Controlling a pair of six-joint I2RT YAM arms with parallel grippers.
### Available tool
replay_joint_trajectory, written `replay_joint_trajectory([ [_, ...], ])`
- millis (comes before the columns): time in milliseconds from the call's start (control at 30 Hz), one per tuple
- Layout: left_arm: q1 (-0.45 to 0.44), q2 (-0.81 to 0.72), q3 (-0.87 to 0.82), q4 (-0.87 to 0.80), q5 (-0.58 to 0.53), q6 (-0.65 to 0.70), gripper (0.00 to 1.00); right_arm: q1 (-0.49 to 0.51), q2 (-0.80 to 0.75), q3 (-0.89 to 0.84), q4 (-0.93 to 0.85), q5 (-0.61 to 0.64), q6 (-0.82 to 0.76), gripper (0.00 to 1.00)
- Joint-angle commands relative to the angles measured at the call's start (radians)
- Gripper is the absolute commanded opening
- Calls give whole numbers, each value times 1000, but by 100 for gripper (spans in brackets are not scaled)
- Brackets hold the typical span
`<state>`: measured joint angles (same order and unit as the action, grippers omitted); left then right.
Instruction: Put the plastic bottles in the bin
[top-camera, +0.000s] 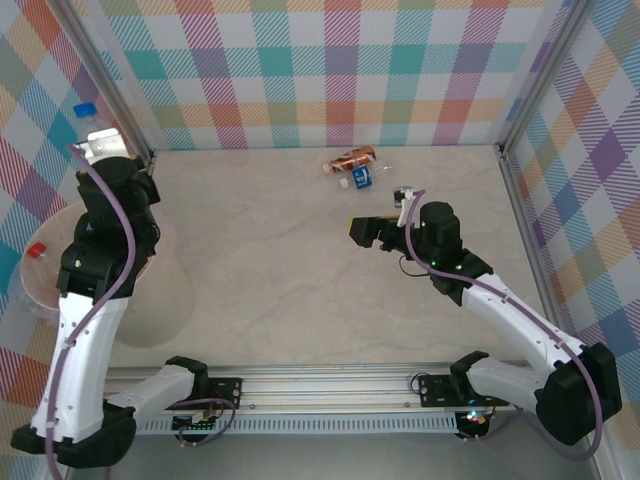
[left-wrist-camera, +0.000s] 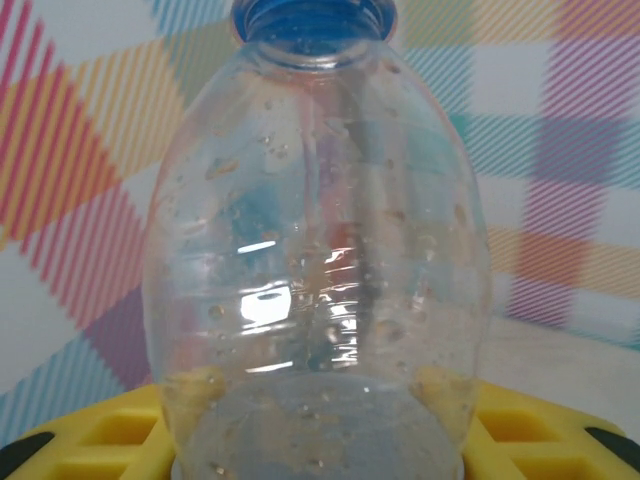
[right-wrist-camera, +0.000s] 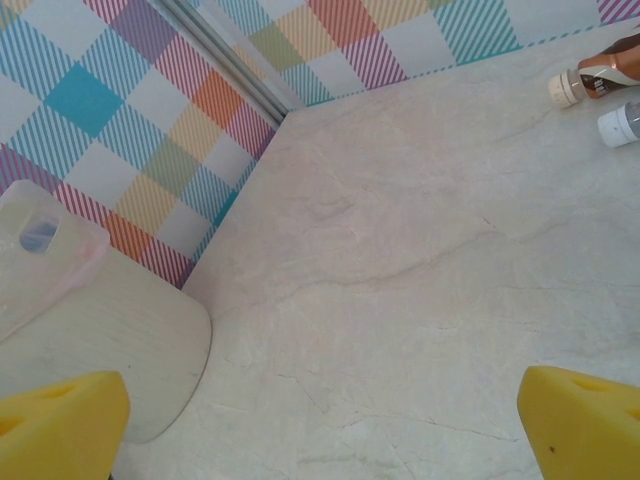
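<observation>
Drop step: left jaws opening around a blue-capped bottle (left-wrist-camera: 315, 260) aloft by the bin (top-camera: 170, 300); next, I judge, finish the release; right jaws wide apart, empty, near the brown bottle (top-camera: 355, 158).

Bright, even, diffuse light; faint soft shadows on the surface (top-camera: 300, 270). Clear bottle (left-wrist-camera: 320, 260) between the left jaws: white glare patch, slightly soft focus. Right yellow pads (right-wrist-camera: 60, 420) blurred; beyond them, sharp.
</observation>
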<state>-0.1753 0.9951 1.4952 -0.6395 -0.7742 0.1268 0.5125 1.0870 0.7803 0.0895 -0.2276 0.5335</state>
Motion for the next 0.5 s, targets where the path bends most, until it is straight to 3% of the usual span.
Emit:
replay_joint_trajectory([
  [0,174,-67,-126,118,206,64,50,10,-5,26,21,14,-23,100],
  [67,265,-78,-166,127,285,49,50,11,-4,27,17,13,-29,100],
  [167,323,-54,-161,54,302,-31,50,12,3,27,22,14,-30,100],
  [367,343,-33,-148,-131,53,-317,52,11,17,31,30,8,-34,100],
  [467,361,-24,-147,-216,-1,-426,66,12,22,35,22,6,-48,100],
])
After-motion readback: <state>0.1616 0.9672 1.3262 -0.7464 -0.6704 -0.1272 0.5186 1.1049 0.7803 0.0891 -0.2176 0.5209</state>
